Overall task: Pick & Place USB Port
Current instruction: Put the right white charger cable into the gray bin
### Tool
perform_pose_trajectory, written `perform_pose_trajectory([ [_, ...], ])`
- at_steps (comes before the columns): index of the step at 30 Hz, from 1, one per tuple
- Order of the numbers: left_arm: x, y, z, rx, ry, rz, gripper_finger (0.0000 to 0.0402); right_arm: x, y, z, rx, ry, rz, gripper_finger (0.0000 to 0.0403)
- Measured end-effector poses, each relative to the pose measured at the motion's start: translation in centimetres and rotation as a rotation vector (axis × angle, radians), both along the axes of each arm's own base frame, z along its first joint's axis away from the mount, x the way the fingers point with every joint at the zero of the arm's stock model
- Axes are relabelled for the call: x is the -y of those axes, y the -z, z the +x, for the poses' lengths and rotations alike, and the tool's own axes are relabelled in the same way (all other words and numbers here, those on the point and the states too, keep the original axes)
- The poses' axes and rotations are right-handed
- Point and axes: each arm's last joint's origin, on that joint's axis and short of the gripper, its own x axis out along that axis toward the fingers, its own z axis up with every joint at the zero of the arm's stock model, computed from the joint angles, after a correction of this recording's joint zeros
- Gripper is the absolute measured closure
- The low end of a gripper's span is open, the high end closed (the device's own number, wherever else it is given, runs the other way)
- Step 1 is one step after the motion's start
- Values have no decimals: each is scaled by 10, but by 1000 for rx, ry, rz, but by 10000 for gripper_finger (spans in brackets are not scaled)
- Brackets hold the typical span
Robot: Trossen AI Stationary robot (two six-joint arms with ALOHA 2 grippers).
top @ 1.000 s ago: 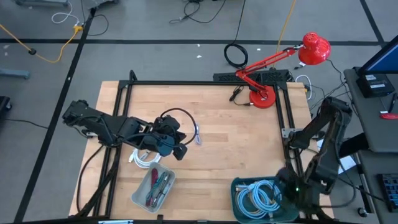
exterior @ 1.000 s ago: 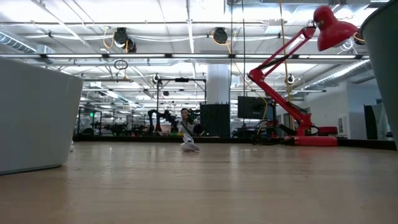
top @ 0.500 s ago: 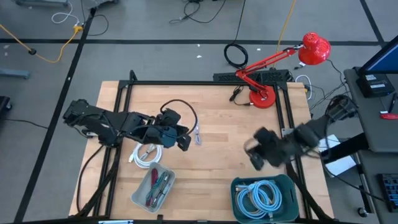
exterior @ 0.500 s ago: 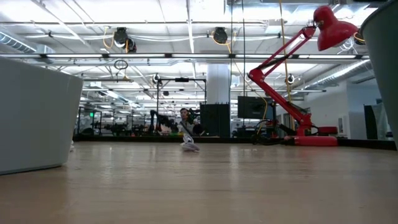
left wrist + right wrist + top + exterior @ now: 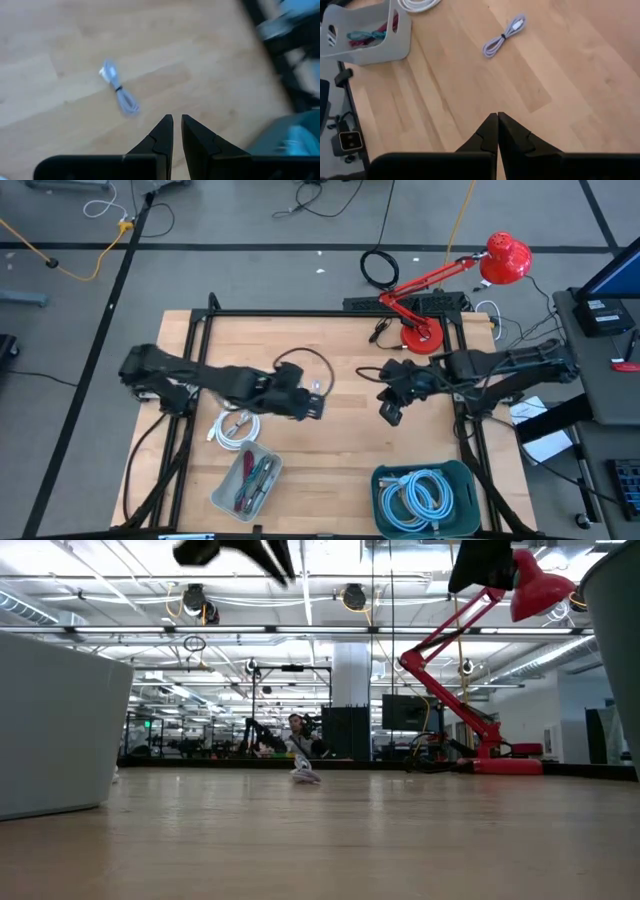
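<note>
The USB cable (image 5: 318, 391) is a small lavender bundle tied at its middle, lying flat on the wooden table near its centre. It also shows in the left wrist view (image 5: 120, 91), the right wrist view (image 5: 503, 36) and the low view (image 5: 303, 773). My left gripper (image 5: 311, 406) hovers just near-left of the cable with its fingers together (image 5: 177, 119) and holds nothing. My right gripper (image 5: 389, 403) hovers to the right of the cable, shut (image 5: 497, 116) and empty.
A grey tray (image 5: 245, 481) with red and teal items and a white cable coil (image 5: 234, 430) lie near left. A teal bin (image 5: 424, 496) of cables sits at the near right. A red desk lamp (image 5: 428, 332) stands at the far right. A black cable loop (image 5: 300, 364) belongs to the left arm.
My right arm has swung from the near right corner, by the teal bin, out over the table toward its middle. My left gripper has gone toward the table's right edge, closer to the USB cable. The cable has stayed where it was.
</note>
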Motion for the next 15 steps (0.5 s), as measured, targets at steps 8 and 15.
perform_pose_trajectory([
  [8,-47,88,61,-210,90,-283,362,4,-13,-14,66,37,31,403],
  [15,-93,123,74,-264,151,-414,306,1,-32,-57,115,118,31,403],
])
